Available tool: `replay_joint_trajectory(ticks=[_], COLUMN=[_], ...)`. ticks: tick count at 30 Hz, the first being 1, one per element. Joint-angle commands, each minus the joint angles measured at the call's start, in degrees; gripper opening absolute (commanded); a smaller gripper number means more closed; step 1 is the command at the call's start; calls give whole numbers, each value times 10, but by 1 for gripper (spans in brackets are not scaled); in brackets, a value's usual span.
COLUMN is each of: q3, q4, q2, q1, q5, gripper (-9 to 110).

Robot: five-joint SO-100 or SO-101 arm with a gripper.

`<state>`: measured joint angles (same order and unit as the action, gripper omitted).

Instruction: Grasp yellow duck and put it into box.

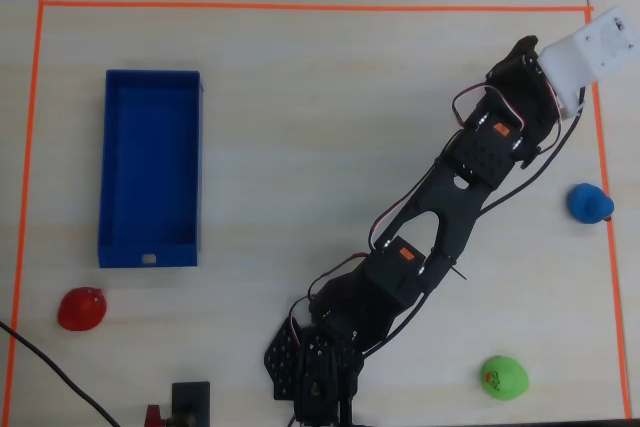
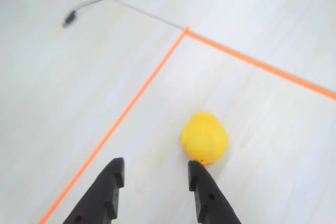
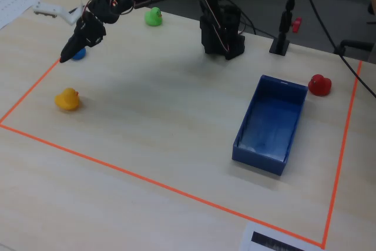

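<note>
The yellow duck lies on the pale table just inside a corner of the orange tape; in the fixed view the yellow duck is at the far left. My gripper is open and empty, and the duck sits just past the tip of its right finger, not between the fingers. In the fixed view the gripper hangs above the table behind the duck. From overhead a white wrist mount hides both gripper and duck. The dark-blue box stands empty, far off.
A blue duck sits well behind the gripper tip, a green duck and red duck farther off. Orange tape frames the work area. A cable end lies outside it. The arm base stands at the back.
</note>
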<state>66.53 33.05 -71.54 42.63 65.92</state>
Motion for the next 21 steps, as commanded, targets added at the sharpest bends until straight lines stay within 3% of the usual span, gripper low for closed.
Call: replay_joint_trajectory(ticks=[1, 21], q3=[-44, -245], q4=[-15, -5], q2=[11, 251], q1=[-12, 14], q5=[11, 32], gripper=[17, 22])
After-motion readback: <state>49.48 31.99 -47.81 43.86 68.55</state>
